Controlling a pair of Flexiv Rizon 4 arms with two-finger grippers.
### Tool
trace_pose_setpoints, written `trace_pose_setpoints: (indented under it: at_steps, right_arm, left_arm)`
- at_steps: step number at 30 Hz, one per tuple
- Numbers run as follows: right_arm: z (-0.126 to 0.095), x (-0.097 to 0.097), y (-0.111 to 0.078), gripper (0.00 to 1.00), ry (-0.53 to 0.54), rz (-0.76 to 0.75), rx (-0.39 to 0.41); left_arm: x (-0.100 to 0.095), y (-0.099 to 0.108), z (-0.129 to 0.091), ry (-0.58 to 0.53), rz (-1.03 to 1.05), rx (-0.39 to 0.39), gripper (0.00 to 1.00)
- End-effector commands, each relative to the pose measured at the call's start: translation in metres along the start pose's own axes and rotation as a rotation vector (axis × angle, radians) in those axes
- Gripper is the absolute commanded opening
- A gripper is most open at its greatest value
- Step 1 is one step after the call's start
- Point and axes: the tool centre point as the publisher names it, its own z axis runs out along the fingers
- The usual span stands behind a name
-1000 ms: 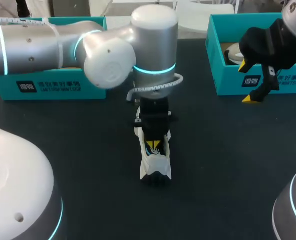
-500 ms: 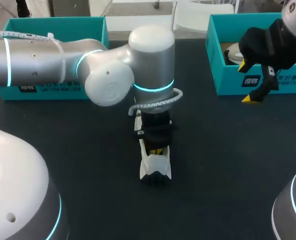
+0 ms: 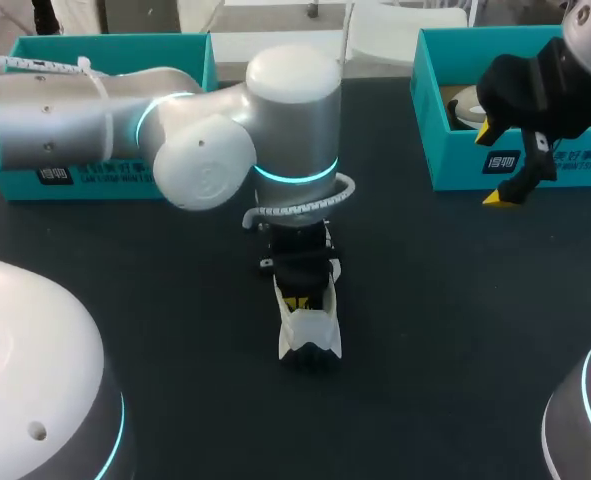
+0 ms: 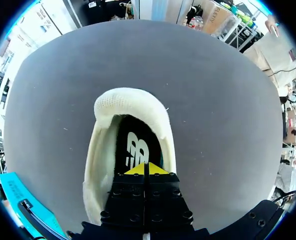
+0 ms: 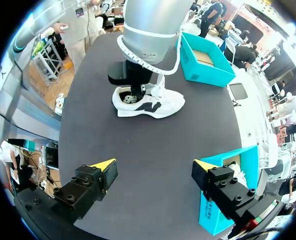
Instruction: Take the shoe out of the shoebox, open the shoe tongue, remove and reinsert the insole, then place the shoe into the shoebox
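The left claw point(image 4: 144, 169) is squeezed tight, tips together, poking down into the shoe point(image 4: 98, 150). The black insole point(image 4: 136, 145) lies right under its tips. The shoe's long way runs straight ahead to the heel. The right claw point(image 5: 154, 165) hangs wide apart, far off.

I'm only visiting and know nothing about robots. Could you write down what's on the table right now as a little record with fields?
Shoe: white sneaker, out of the boxes, standing on the dark table
Left gripper: fingers together, tips down inside the sneaker's opening, over the black insole
Right gripper: open, empty, in the air by the right shoebox
Left shoebox: teal, far side of the table, behind the left arm
Stage: sneaker out of its box, insole inside it
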Motion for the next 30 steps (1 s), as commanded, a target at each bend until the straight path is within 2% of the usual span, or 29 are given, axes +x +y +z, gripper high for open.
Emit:
trace_pose_setpoints:
  at_steps: [1, 8, 11, 14, 21, 25, 30]
  right_arm:
    - [0.001, -0.002, 0.001, 1.00, 0.003, 0.000, 0.003]
    - [0.001, -0.002, 0.001, 1.00, 0.003, 0.000, 0.003]
    - [0.001, -0.002, 0.001, 1.00, 0.003, 0.000, 0.003]
    - [0.001, -0.002, 0.001, 1.00, 0.003, 0.000, 0.003]
    - [0.001, -0.002, 0.001, 1.00, 0.003, 0.000, 0.003]
    - [0.001, -0.002, 0.001, 1.00, 0.003, 0.000, 0.003]
    - [0.001, -0.002, 0.001, 1.00, 0.003, 0.000, 0.003]
  left_arm:
    - [-0.009, 0.002, 0.026, 0.010, -0.002, -0.002, 0.00]
    - [-0.021, 0.003, 0.052, -0.029, -0.011, -0.034, 0.00]
    - [-0.025, 0.001, 0.054, -0.059, -0.017, -0.035, 0.00]
    - [-0.027, -0.003, 0.048, -0.072, -0.020, -0.032, 0.00]
    - [-0.020, -0.008, 0.020, -0.091, -0.001, -0.028, 0.00]
    - [-0.016, -0.009, 0.003, -0.076, 0.019, -0.057, 0.00]
    - [-0.012, -0.008, 0.001, -0.047, 0.029, -0.105, 0.00]
